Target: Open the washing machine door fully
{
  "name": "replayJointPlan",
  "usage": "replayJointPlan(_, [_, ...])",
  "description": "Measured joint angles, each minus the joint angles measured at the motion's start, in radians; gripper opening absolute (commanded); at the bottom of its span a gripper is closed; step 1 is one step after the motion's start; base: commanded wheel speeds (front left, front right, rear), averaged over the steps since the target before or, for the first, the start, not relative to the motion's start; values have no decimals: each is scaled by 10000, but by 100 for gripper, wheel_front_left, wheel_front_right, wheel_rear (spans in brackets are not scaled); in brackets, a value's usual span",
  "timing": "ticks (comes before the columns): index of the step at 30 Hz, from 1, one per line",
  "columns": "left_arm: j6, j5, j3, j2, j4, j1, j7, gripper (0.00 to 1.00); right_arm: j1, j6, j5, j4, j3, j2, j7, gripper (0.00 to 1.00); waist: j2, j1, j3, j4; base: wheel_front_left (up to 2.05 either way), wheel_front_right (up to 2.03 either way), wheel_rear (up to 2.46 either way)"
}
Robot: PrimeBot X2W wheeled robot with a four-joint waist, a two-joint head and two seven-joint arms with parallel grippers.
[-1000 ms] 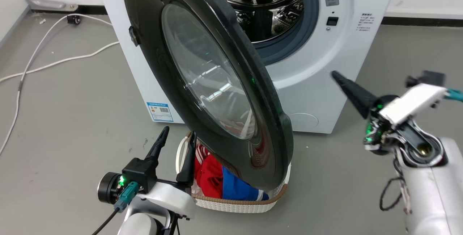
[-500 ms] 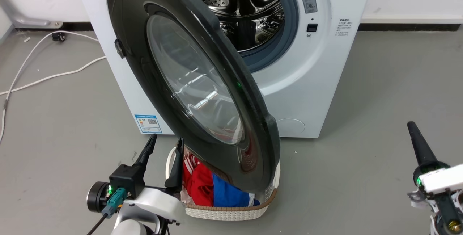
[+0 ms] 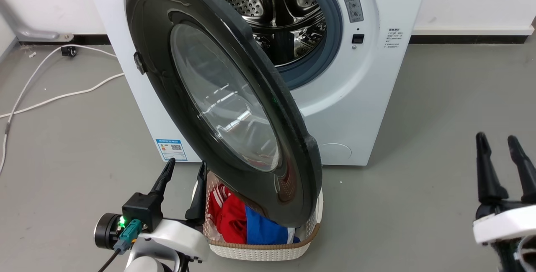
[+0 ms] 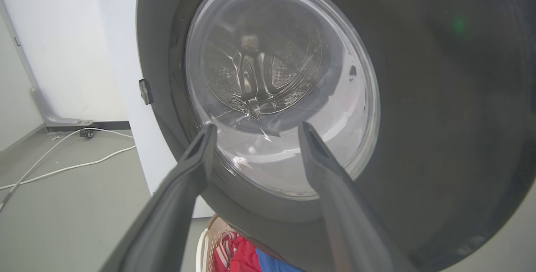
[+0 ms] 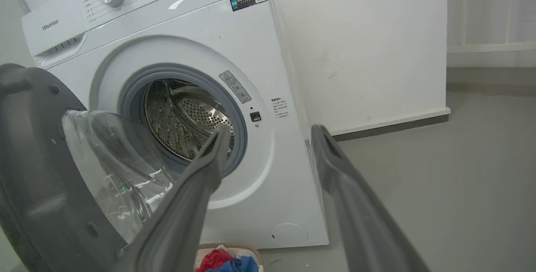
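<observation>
The door (image 3: 226, 108) stands swung out from the washer (image 3: 356, 96), hinged at the head view's left, with its free edge leaning toward the robot. Its lower rim hangs over a white basket (image 3: 259, 251) holding red and blue clothes (image 3: 234, 217). The steel drum (image 3: 284, 16) and its grey seal lie uncovered behind the door.

The left pincer (image 3: 187, 163) sits at the lower left, fingers apart and holding nothing. It is just beside the door's lower left rim and the basket; whether it touches either cannot be told. In the left wrist view its fingers point at the glass bowl window.

The right pincer (image 3: 496, 137) is at the lower right over the grey floor (image 3: 418, 205), fingers apart and empty, well apart from the washer and door.

A white cable (image 3: 54, 96) lies on the floor left of the washer
</observation>
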Motion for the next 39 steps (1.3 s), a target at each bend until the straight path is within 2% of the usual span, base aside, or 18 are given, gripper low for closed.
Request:
replayJointPlan(4, [42,0,-35,71,-8,80,31,100,523,0,-1559,-357,100,226,75,100,0,0,-92,4,0,0,0])
replayJointPlan(8, [46,2,-94,113,-33,150,58,100,1056,0,-2560,-316,299,456,146,100,0,0,-149,10,0,0,0])
replayJointPlan(17, [88,-79,-136,198,-119,221,180,100,1202,0,-3198,213,644,734,10,100,0,0,-132,-2,0,0,0])
replayJointPlan(28, [167,-224,-190,247,-196,234,236,100,1115,0,-3200,276,673,809,-65,100,0,0,-112,-14,0,0,0])
replayJointPlan(29, [169,-224,-178,261,-198,234,240,38,1114,0,-3202,267,677,817,-65,100,0,0,-115,-22,0,0,0])
replayJointPlan(30, [167,-255,-173,274,-201,234,274,0,1114,0,-3202,253,675,826,-65,100,0,0,-116,-28,0,0,0])
replayJointPlan(39, [188,-449,-155,368,-349,216,487,0,1115,0,-3198,100,713,905,-84,100,0,0,-89,-42,0,0,0])
